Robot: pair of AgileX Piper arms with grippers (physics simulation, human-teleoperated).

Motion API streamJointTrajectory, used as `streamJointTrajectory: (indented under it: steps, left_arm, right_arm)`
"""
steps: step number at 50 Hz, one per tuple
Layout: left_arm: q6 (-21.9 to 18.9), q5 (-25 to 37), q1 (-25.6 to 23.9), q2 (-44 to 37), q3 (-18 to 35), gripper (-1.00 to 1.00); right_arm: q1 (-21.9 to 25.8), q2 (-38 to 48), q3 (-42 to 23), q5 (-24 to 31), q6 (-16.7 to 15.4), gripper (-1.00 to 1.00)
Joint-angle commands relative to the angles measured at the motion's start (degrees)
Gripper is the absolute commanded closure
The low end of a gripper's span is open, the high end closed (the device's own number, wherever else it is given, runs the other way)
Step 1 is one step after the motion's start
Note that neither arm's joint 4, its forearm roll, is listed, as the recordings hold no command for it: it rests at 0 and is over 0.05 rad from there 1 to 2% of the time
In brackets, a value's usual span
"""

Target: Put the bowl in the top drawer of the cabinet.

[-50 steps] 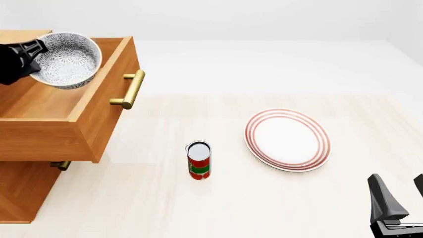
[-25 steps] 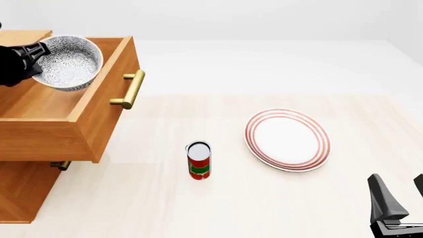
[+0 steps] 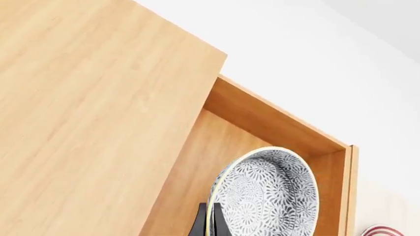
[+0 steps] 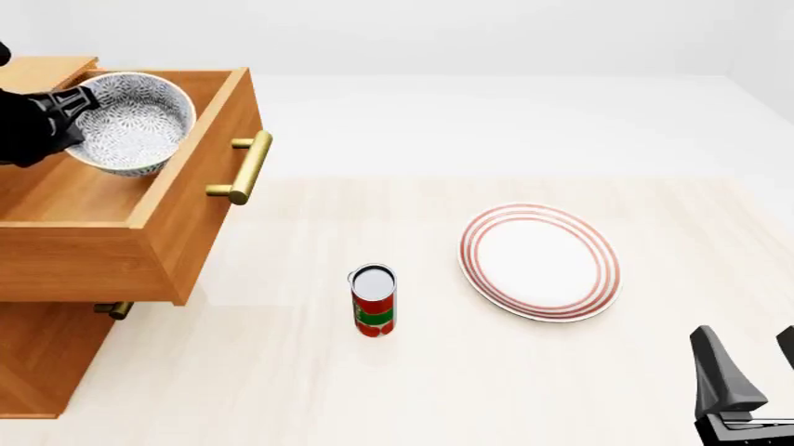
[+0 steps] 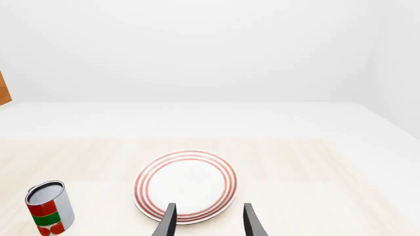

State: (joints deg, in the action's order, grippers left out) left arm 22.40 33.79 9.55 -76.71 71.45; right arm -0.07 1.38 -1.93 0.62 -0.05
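Closest to the camera, at the low right corner of the front view, is the right gripper point(image 4: 748, 358). Its two black fingers stand apart and hold nothing. From the right wrist view those fingers point toward the plate point(image 5: 186, 185), which is white with red rings around its rim.

A bit farther out on the pale table point(image 4: 522, 390) stands a small can point(image 4: 372, 299) with a red and green label and a grey top. It stands upright. The plate lies flat to the right of the can, a little farther back, and the two do not touch.

On the left is the cabinet point(image 4: 37, 358), made of light-brown wood. Its top drawer point(image 4: 186, 214) is pulled out and open, with a gold bar handle point(image 4: 245, 167) on its front. Under it, a smaller gold handle point(image 4: 114, 309) peeks out.

Farthest back, the left gripper point(image 4: 77, 104) is pinched on the rim of the bowl point(image 4: 134, 123). The bowl is white with fine grey flecks all over. It is tilted, with its open side turned up and toward the camera. It hangs over the inside of the open drawer, near the back. I cannot tell if it touches the drawer floor.
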Motion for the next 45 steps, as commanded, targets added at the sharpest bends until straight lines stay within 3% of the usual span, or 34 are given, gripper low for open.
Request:
streamJointTrajectory:
  steps: [1,22,26,27,45]
  left_arm:
    - [-0.45,-0.34,0.07,-0.09,-0.02,1.00]
    - [-1.33,-0.28,0.08,-0.38,-0.18,1.00]
    - [-2.99,-0.64,-0.11,-0.19,0.35,1.00]
    - [-3.59,-0.70,-0.09,-0.14,0.53,-1.00]
    - [-4.11,-0.82,0.22,0.40,1.04,-1.00]
  right_arm:
    - [0.00,0.00,0.00,0.00,0.00,-1.00]
    - [0.00,0.00,0.00,0.00,0.01,-1.00]
    - [0.01,0.02,0.00,-0.01,-0.01,-1.00]
    - [0.00,0.02,0.00,-0.01,0.00,-1.00]
    - [0.00,0.00,0.00,0.00,0.00,-1.00]
